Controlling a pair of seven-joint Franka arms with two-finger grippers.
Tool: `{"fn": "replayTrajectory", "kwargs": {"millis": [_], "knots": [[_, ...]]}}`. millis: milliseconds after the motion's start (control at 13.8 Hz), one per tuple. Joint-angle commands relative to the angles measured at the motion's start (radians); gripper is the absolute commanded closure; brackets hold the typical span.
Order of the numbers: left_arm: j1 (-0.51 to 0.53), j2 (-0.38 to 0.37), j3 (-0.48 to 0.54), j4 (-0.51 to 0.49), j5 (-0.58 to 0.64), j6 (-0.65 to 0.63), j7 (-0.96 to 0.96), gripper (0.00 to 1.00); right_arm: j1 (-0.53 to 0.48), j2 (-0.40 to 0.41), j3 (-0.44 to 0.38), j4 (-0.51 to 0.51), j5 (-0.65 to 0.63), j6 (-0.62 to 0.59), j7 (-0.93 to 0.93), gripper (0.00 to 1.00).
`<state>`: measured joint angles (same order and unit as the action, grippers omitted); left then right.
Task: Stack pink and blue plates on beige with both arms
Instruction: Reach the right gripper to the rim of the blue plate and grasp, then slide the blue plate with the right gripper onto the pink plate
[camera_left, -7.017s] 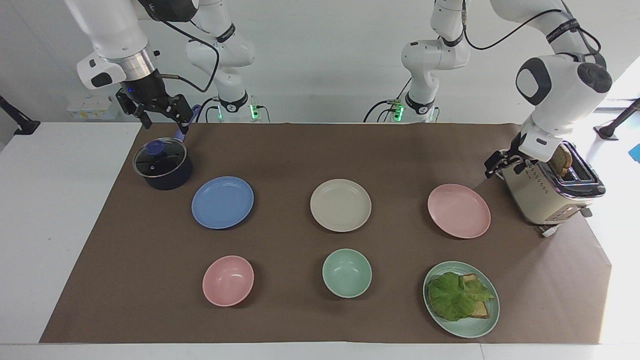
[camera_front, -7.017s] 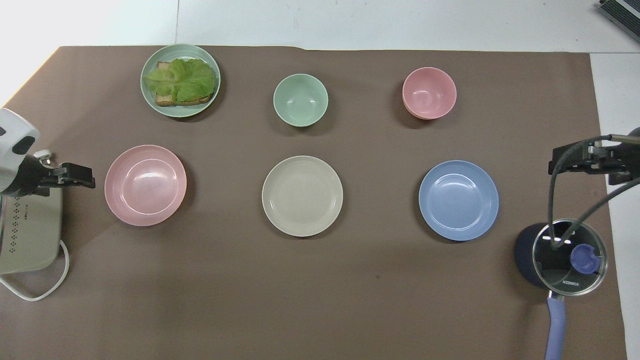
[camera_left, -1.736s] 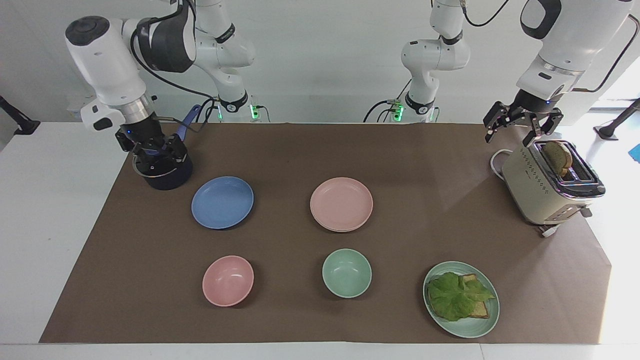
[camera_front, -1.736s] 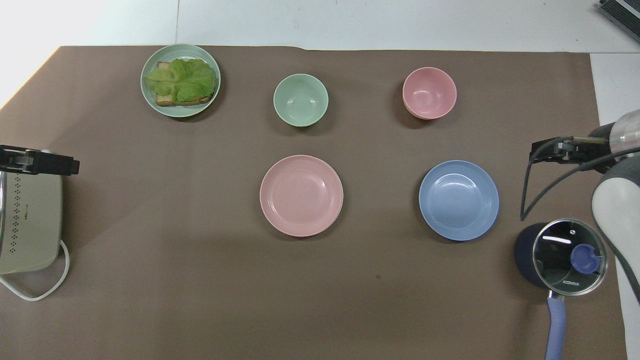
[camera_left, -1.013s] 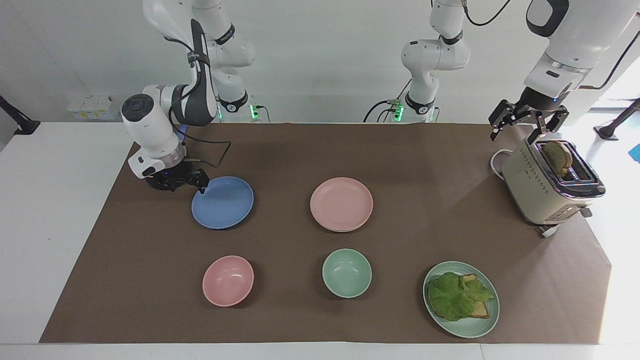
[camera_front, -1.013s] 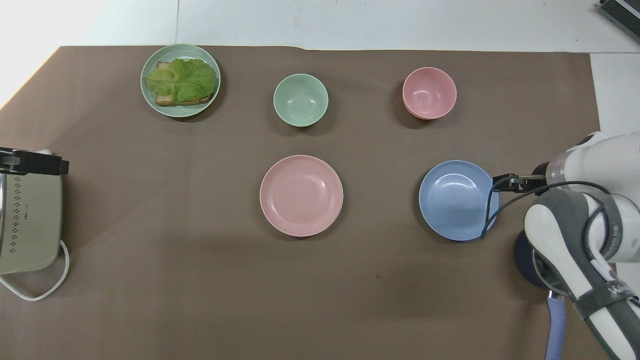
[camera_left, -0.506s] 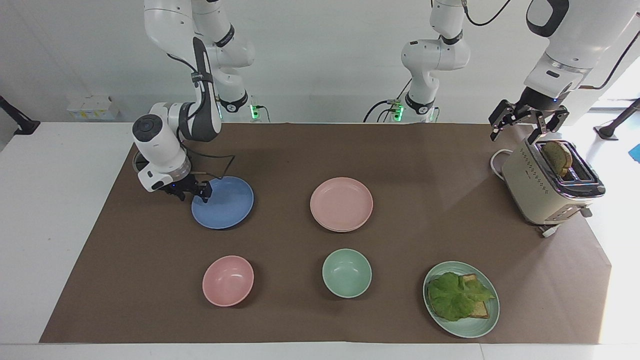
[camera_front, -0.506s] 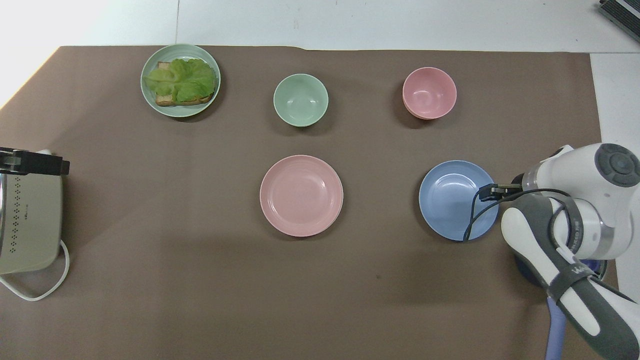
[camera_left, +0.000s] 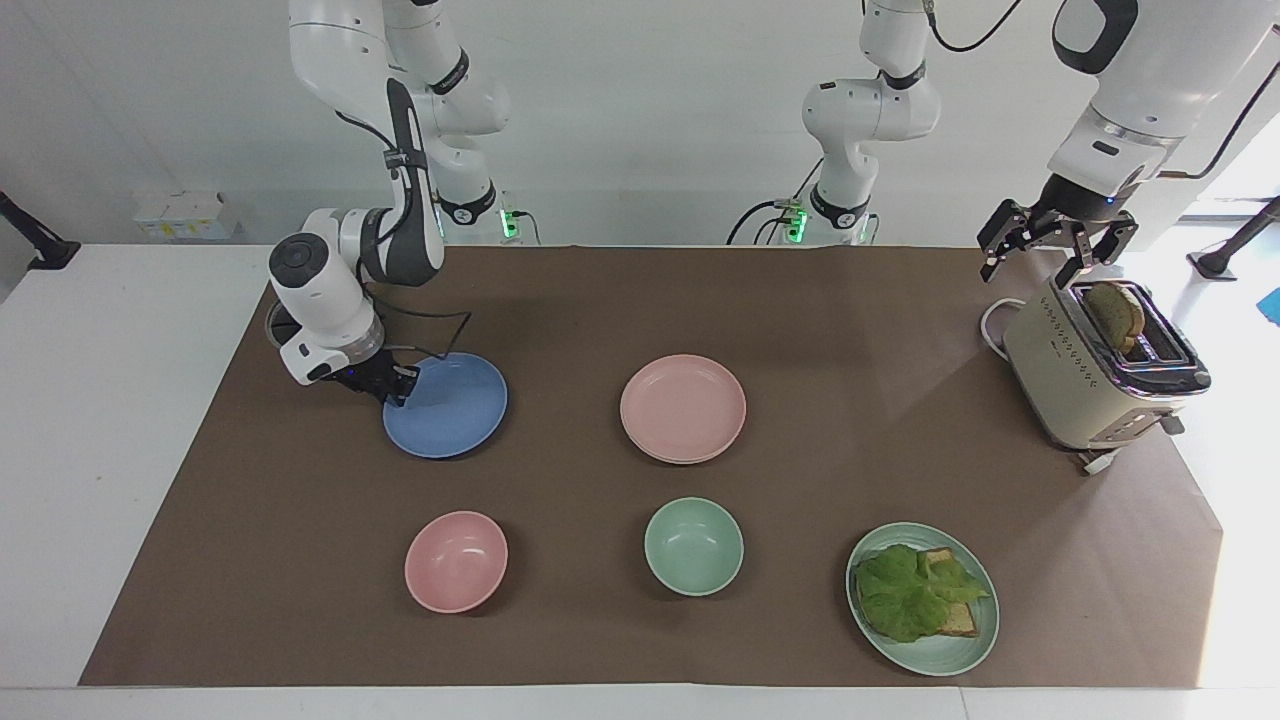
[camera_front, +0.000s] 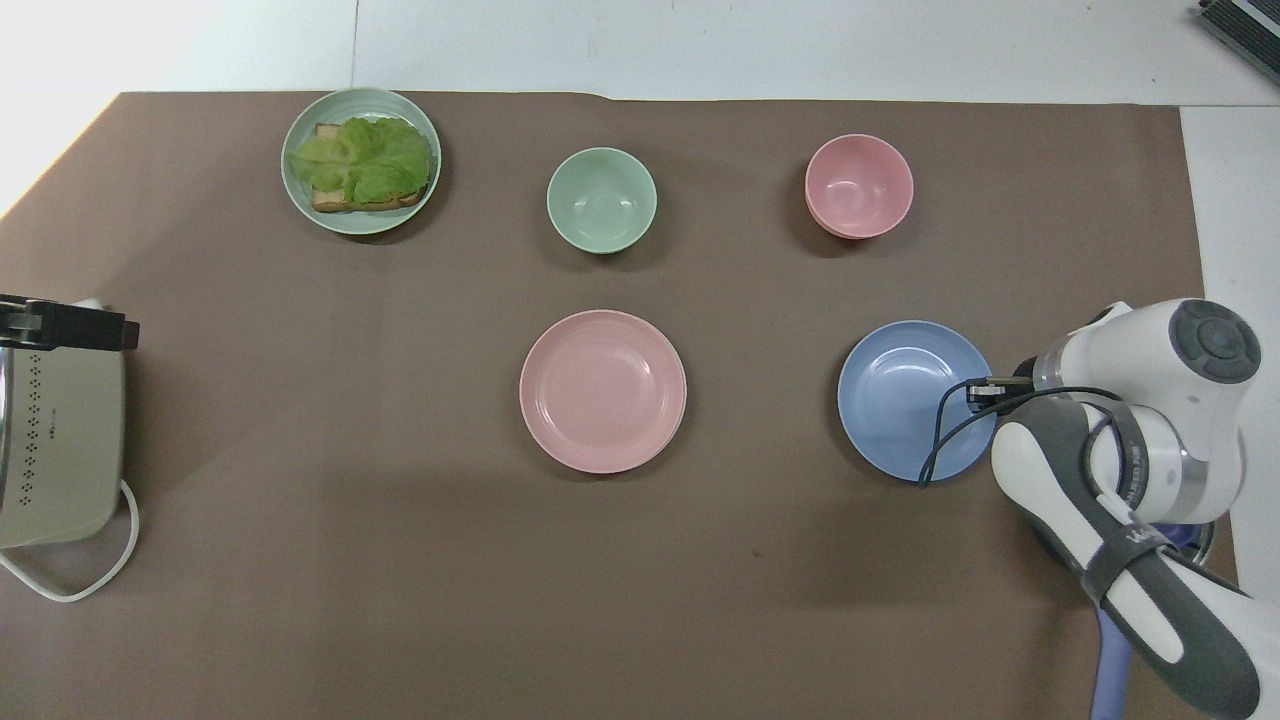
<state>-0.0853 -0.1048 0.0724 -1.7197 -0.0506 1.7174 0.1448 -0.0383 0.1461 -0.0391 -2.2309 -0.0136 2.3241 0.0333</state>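
Brown paper (camera_left: 800, 300) covers the white tabletop, and we start at the blue plate (camera_left: 450, 410), which lies flat on it in the middle band of the facing view, toward the right arm's end. The right gripper (camera_left: 400, 385) is down at that plate's rim, on the edge toward the right arm's end. Its jaws are still closing on the rim, one finger over the lip (in the overhead view a single black finger (camera_front: 985, 390) lies across the blue edge).

At the centre of both frames sits the pink plate (camera_left: 683, 405). It rests squarely on the beige plate (camera_left: 672, 459), of which we see only a thin pale sliver of rim under the pink one's lower edge.

The left gripper (camera_left: 1050, 245) hangs in the upper corner of the facing view at the left arm's end, over the robot-side edge of the cream toaster (camera_left: 1080, 390). Its jaws stand apart and hold nothing. A slice of bread (camera_left: 1120, 315) stands up out of the toaster's slot.

Lower in the facing frame, farther from the robots, runs a second row: a pink bowl (camera_left: 456, 561) below the blue plate, a green bowl (camera_left: 694, 547) below the stack, and a green plate (camera_left: 940, 655) carrying lettuce and toast below the toaster. A dark pot (camera_left: 272, 325) is almost wholly hidden by the right arm, and only a bit of its rim peeks out in the upper part of the frame.
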Motion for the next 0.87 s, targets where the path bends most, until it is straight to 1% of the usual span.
{"fn": "replayTrajectory", "kwargs": {"millis": [0,145,289,434,506,579,651,723,796], "knots": [[0.001,-0.003,-0.002,0.012,0.018,-0.021,-0.010,0.00,-0.012,-0.016,0.004,-0.012,0.014,-0.005,-0.004,1.00],[0.001,-0.003,-0.002,0.012,0.018,-0.021,-0.010,0.00,-0.011,-0.032,0.004,0.003,0.014,-0.017,-0.004,1.00],[0.001,-0.003,-0.002,0.012,0.018,-0.021,-0.010,0.00,-0.009,-0.063,0.007,0.040,0.014,-0.073,-0.006,1.00],[0.001,-0.003,-0.002,0.012,0.018,-0.021,-0.010,0.00,0.008,-0.100,0.018,0.106,0.015,-0.130,0.003,1.00],[0.001,-0.004,-0.002,0.012,0.018,-0.021,-0.010,0.00,0.020,-0.109,0.030,0.150,0.017,-0.191,0.007,1.00],[0.001,-0.003,-0.002,0.012,0.018,-0.021,-0.010,0.00,0.027,-0.117,0.053,0.199,0.053,-0.260,0.013,1.00],[0.001,-0.003,-0.002,0.012,0.018,-0.021,-0.010,0.00,0.032,-0.123,0.074,0.233,0.099,-0.302,0.031,1.00],[0.001,-0.003,-0.002,0.012,0.018,-0.021,-0.010,0.00,0.032,-0.125,0.105,0.256,0.138,-0.308,0.060,1.00],[0.001,-0.003,-0.002,0.012,0.018,-0.021,-0.010,0.00,0.031,-0.122,0.137,0.267,0.147,-0.299,0.091,1.00]]}}
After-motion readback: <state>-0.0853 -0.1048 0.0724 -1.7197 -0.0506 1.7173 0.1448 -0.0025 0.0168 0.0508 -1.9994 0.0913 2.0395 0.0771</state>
